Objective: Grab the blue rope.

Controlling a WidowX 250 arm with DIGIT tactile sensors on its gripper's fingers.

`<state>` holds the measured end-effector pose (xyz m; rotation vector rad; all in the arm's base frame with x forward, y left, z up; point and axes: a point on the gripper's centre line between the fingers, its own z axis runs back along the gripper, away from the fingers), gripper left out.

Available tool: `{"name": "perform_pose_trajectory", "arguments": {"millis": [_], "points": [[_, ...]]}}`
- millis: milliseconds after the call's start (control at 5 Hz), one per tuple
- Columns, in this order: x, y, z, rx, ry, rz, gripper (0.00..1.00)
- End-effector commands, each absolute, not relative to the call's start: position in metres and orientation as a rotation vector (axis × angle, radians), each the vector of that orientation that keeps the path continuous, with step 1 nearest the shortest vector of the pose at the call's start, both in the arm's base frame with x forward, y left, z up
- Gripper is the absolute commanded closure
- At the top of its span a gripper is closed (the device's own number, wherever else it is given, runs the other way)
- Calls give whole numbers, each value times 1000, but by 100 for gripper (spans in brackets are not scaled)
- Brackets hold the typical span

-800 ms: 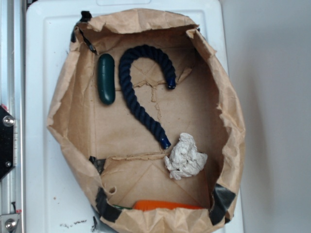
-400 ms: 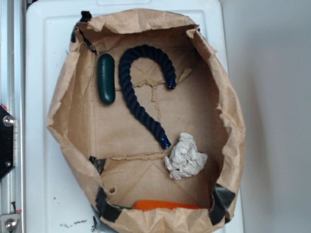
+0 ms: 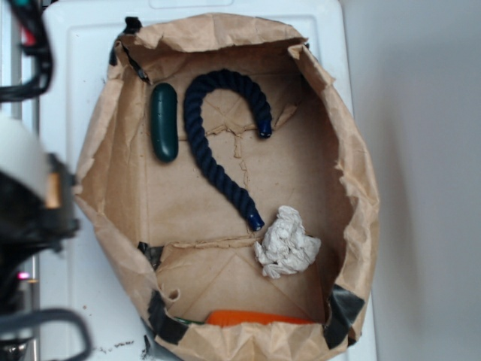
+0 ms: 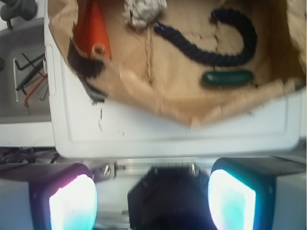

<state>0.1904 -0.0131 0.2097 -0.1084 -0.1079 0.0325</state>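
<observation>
One dark navy twisted rope, one green capsule at its nine o'clock, bare cardboard between; gripper spread wide outside the brown paper bag's rim.

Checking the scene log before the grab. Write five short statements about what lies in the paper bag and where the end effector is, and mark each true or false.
1. The blue rope is bent like a hook. True.
2. The green capsule lies on top of the rope. False: it lies beside it, apart.
3. The crumpled white paper sits by one end of the rope. True.
4. The end effector grips the rope. False: it is outside the paper bag, its pads wide apart and empty.
5. The orange object lies next to the capsule. False: it is at the opposite end.
</observation>
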Motion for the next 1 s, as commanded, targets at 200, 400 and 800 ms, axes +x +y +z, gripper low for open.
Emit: {"name": "perform_pose_trajectory", "arguments": {"millis": [200,400,800], "points": [[256,18,173,-116,-136,-188,0],[270,28,143,27,-125,-400,0],[278,46,107,118,-113,-390,0]]}}
